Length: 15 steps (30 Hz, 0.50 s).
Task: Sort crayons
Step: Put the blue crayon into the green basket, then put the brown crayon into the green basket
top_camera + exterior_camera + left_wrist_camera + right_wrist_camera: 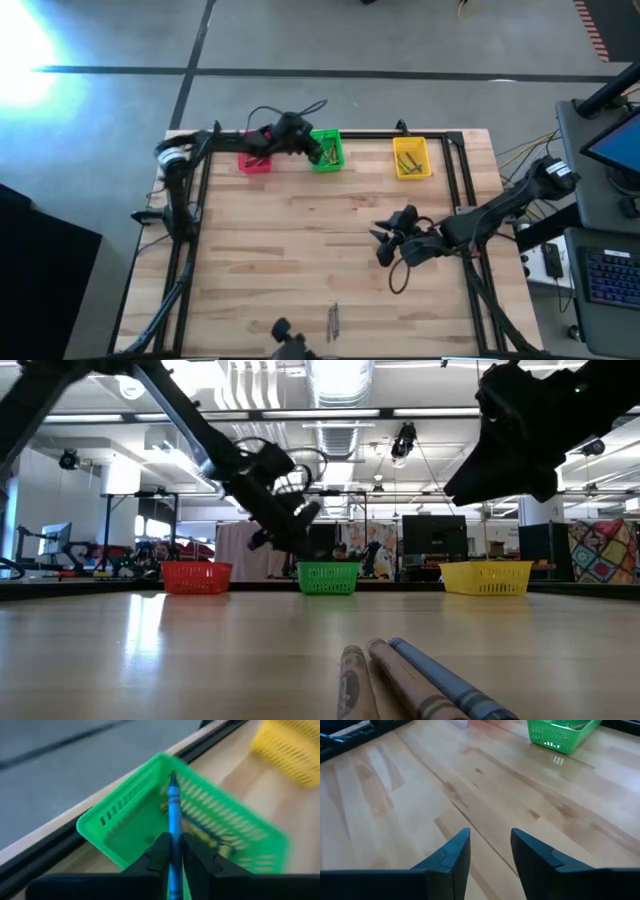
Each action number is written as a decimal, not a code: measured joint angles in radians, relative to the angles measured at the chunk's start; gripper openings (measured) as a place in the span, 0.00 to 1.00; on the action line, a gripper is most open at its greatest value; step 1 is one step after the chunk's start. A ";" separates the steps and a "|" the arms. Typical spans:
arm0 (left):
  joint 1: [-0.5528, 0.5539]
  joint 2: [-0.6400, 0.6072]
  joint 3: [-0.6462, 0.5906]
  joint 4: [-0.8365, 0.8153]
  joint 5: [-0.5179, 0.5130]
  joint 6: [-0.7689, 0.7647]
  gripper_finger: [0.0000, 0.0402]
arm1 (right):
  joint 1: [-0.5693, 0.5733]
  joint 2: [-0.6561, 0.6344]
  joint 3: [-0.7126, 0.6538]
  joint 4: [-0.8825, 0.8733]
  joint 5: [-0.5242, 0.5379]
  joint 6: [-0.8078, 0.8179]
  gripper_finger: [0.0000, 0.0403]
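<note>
At the far edge of the table stand three bins in a row: red bin (254, 161), green bin (328, 150), yellow bin (411, 158). The left gripper (172, 852) hangs over the green bin, fingers clamped on a blue crayon (174, 825) pointing into it; a few crayons already lie inside. The right gripper (490, 847) hovers over bare wood mid-table, fingers apart, holding nothing. Three loose crayons (400, 678) lie side by side near the front edge, nothing blocking them.
</note>
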State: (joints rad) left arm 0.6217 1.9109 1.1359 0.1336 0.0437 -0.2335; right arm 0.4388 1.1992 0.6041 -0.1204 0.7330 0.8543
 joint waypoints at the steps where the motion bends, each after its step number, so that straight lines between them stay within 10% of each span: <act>1: 0.006 0.030 0.040 -0.038 0.000 0.006 0.10 | -0.003 0.004 0.002 -0.001 0.000 0.000 0.33; 9: -0.002 0.103 0.189 -0.135 0.071 0.071 0.34 | -0.073 -0.012 0.006 -0.010 0.003 -0.062 0.37; 15: -0.070 -0.059 0.051 -0.067 0.095 0.131 0.42 | -0.106 -0.063 0.007 -0.071 0.003 -0.095 0.39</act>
State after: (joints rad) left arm 0.5521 1.8522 1.1871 0.0665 0.1384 -0.1027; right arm 0.3328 1.1358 0.6113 -0.1915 0.7364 0.7592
